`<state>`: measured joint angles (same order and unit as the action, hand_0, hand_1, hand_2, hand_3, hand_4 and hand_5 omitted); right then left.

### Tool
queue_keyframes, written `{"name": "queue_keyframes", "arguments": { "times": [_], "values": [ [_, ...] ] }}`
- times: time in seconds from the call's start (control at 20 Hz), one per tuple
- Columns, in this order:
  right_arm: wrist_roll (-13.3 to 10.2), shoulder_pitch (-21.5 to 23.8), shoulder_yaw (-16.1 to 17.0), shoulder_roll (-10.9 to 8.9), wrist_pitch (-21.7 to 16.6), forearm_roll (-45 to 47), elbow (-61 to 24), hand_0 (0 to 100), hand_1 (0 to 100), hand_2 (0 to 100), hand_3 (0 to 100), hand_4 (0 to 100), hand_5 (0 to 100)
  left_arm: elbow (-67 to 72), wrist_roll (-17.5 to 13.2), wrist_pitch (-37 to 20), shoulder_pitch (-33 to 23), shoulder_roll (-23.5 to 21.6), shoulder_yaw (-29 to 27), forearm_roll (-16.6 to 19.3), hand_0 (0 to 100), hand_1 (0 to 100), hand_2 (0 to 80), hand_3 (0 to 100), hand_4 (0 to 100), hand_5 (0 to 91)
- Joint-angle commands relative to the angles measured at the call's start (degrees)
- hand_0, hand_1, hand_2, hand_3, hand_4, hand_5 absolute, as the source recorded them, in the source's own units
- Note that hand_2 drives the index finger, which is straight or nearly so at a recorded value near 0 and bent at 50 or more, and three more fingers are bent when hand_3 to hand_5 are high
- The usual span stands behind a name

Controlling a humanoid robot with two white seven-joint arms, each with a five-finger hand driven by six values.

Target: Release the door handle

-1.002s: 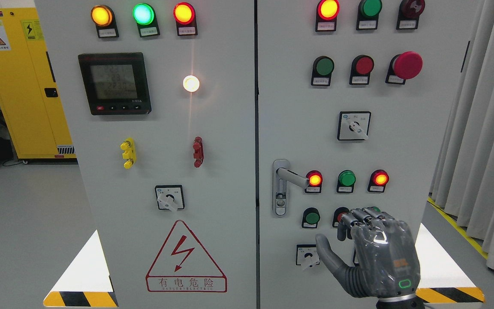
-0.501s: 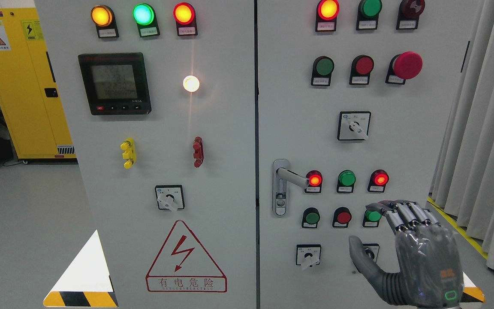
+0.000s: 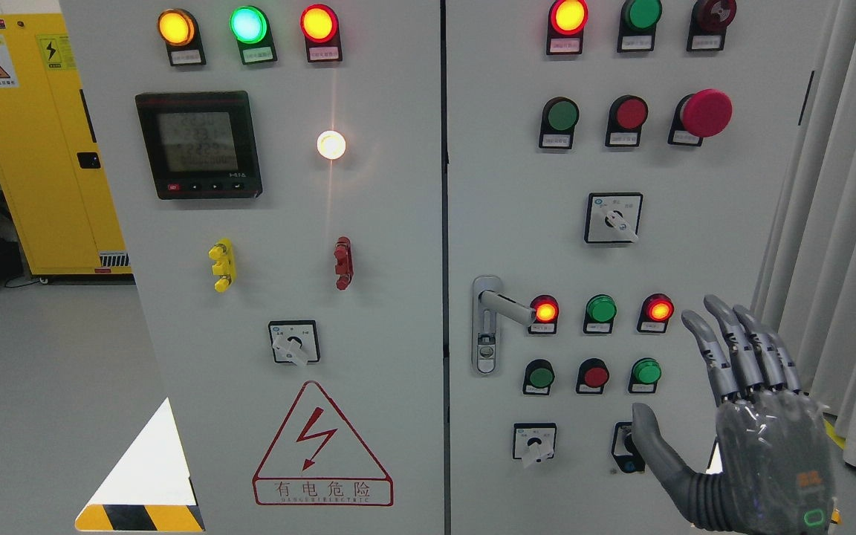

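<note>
The silver door handle sticks out from its lock plate on the right cabinet door, its lever pointing right toward a lit red lamp. Nothing touches it. My right hand is at the lower right, well to the right of and below the handle, near the door's right edge. Its fingers are spread and straightened upward, the thumb out to the left, holding nothing. The left arm is out of view.
Rows of lamps and push buttons cover both doors, with a red mushroom button at upper right and rotary switches. A grey curtain hangs to the right. A yellow cabinet stands back left.
My right hand has moved right and slightly up, away from the buttons below the handle, and its fingers have uncurled and spread. The handle has not moved.
</note>
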<state>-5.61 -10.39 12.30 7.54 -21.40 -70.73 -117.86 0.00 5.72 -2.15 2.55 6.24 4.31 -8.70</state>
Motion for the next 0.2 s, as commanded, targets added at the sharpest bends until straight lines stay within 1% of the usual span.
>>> {"name": "queue_keyframes", "arguments": {
  "times": [0.0,0.15],
  "values": [
    [0.1,0.0,1.1,0.10,-1.0,3.2,-0.6,54,41,0,0,0,0,-0.7,0.0,0.0,0.0,0.0,0.0,0.0,12,56,0.0,0,0,0.0],
    [0.1,0.0,0.9,0.10,-1.0,3.5,-0.6,55,40,0,0,0,0,-0.7,0.0,0.0,0.0,0.0,0.0,0.0,12,56,0.0,0,0,0.0]
  ]
}}
